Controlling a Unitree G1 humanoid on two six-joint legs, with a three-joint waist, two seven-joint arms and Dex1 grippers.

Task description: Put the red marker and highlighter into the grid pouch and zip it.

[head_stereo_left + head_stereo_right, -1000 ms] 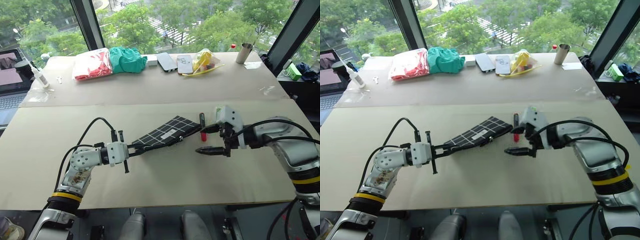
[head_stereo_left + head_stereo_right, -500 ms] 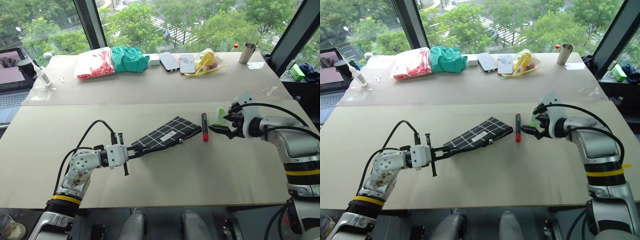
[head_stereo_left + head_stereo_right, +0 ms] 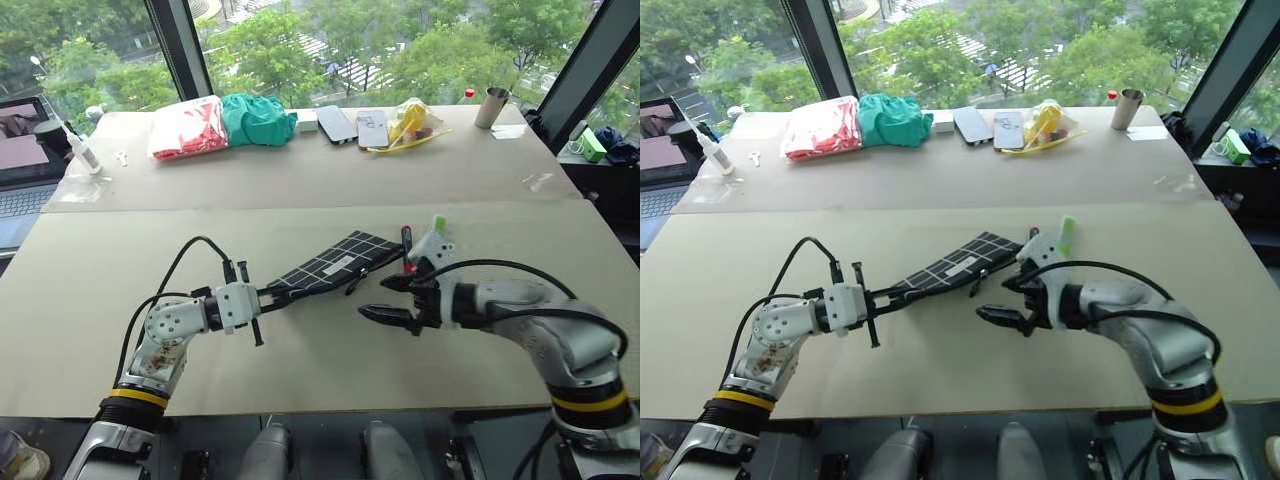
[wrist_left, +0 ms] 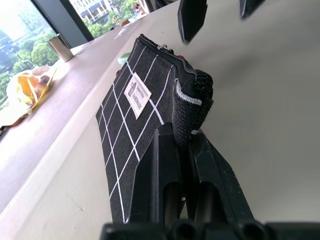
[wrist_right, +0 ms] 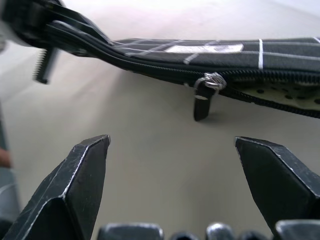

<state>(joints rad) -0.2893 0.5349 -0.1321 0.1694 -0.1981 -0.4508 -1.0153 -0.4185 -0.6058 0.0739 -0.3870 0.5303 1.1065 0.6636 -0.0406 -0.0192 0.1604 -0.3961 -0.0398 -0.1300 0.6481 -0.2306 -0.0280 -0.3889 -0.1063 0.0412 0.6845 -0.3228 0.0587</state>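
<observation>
— Starting at the left: left tool [image 3: 263, 297] clamped shut on the near corner of the grid pouch [image 3: 335, 262], holding that end well off the surface [image 3: 300, 370], far end tilted up toward the middle.

— Zipped?

— Only in part. Zipper pull [image 5: 204, 97] hanging below the lower edge, teeth closed on the side toward the left tool, parted past the pull with pale dotted lining showing.

— And further right?

— Right tool [image 3: 385, 298] with fingers wide apart, empty, aimed at that pull, close but not touching. Red marker [image 3: 405, 237] lying on the surface just beyond the pouch's far end, partly hidden behind the right wrist. Highlighter [image 3: 438, 224] beside it, a little further right. Neither yet inside.

— So which step?

— Probably widening the mouth before any loading. Next: close on the small dangling pull squarely and draw it along the teeth toward the left tool, against that tool's hold.

— Room to move?

— Plenty of bare surface in front and to both sides. Tight only behind the right wrist, near marker and highlighter; front edge well clear.
</observation>
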